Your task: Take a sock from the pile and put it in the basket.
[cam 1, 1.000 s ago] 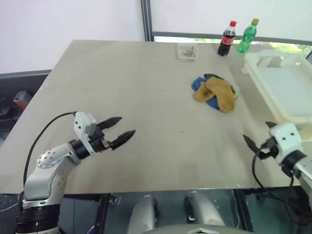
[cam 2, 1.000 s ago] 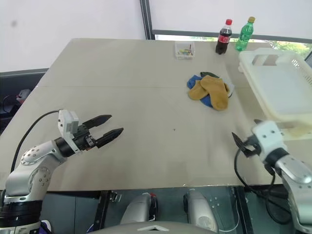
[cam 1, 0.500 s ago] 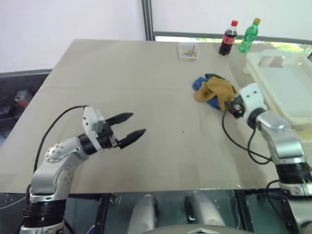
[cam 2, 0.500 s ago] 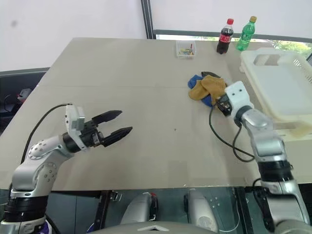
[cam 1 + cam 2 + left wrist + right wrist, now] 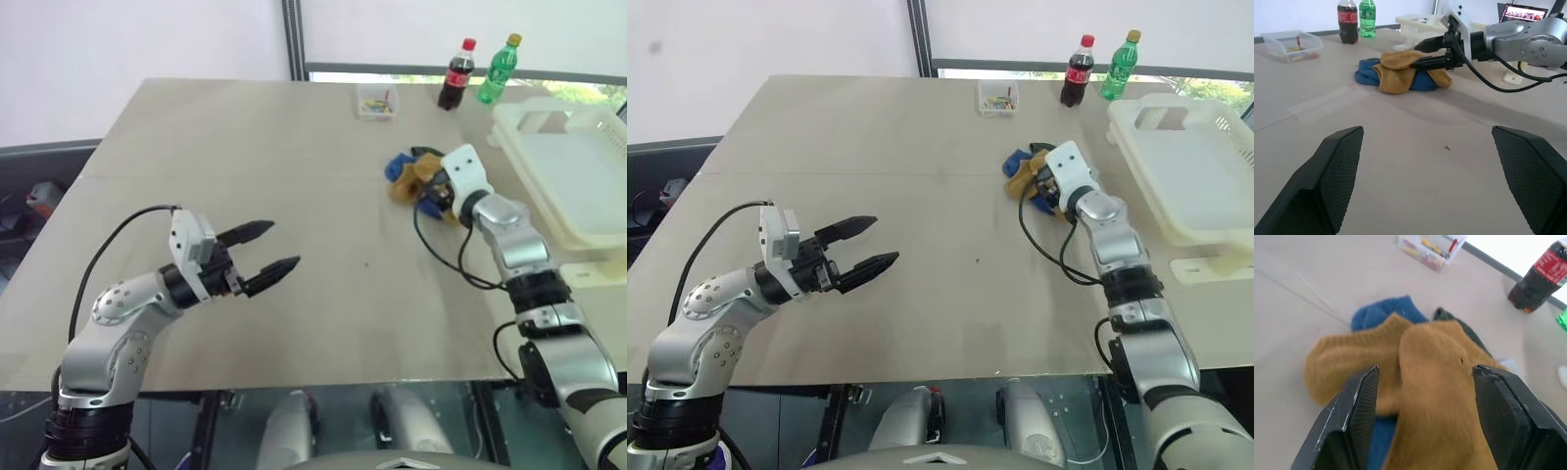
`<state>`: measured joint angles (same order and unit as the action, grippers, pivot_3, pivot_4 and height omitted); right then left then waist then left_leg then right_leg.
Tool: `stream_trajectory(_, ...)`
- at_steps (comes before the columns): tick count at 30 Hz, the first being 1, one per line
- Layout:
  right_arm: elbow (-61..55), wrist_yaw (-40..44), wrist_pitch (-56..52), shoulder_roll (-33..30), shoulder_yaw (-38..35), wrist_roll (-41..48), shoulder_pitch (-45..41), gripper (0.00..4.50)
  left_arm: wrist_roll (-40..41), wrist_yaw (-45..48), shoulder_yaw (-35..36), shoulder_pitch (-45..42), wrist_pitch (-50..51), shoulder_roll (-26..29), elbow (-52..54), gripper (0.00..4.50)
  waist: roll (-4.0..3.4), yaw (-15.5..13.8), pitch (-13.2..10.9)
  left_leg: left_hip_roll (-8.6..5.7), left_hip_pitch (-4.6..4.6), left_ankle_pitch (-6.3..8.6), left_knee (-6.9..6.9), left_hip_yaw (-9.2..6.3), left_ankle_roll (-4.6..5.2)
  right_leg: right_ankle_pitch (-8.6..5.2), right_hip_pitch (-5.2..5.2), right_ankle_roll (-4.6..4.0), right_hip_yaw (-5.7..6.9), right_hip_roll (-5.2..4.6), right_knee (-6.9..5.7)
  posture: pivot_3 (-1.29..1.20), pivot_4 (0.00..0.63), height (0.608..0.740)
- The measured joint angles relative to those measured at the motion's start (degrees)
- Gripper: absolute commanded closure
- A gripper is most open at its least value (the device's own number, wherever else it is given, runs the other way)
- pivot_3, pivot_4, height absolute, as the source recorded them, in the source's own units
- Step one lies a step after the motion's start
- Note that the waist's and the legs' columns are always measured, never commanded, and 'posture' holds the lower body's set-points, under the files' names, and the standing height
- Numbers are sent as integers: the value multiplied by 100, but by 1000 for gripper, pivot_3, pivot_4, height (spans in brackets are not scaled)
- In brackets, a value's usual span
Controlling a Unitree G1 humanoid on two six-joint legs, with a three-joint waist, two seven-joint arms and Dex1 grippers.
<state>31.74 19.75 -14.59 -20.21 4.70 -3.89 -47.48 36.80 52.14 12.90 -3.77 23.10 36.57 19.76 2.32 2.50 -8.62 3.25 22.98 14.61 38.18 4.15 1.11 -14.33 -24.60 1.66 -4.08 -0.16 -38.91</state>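
The pile (image 5: pixel 409 176) of mustard-yellow, blue and dark socks lies right of the table's middle, toward the far side. My right gripper (image 5: pixel 1425 369) reaches it from the near right and stands open. Its fingers (image 5: pixel 1431 44) straddle the top yellow sock (image 5: pixel 1435 362), which is not pinched. My left gripper (image 5: pixel 282 245) hovers open over bare table at the near left, with nothing between its fingers. The cream-white slotted basket (image 5: pixel 520 127) stands at the table's right edge, just right of the pile.
A cola bottle (image 5: pixel 454 78) and a green bottle (image 5: pixel 498 72) stand at the far edge behind the pile. Left of them is a small clear box (image 5: pixel 376 101). A white stand (image 5: pixel 1205 266) lies in front of the basket.
My right arm has swung from the table's near right edge forward and leftward to the pile. My left gripper has drifted slightly right and up, still open.
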Motion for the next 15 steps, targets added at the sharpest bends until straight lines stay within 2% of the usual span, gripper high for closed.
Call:
stream_trajectory(9,2264,-761,879,396,328,-624,-961,1337,8,-80,1,61,17,-4,8,0,-9,2,-6,-1,3,0,-1,2,-1,0,-3,-1,-1,-3,2,0,150,740)
stream_trajectory(13,2796,-915,1192,499,357,-753,-1155,1337,16,-119,12,110,17,0,48,0,-13,9,-8,0,3,0,-2,3,-1,0,-6,-1,-2,-4,1,0,150,740)
stream_trajectory(15,3013,-972,1307,512,353,-780,-1257,2003,41,-131,12,175,19,1,126,0,-15,15,-10,1,5,0,-4,3,-1,0,-9,-1,-3,-4,0,0,150,740)
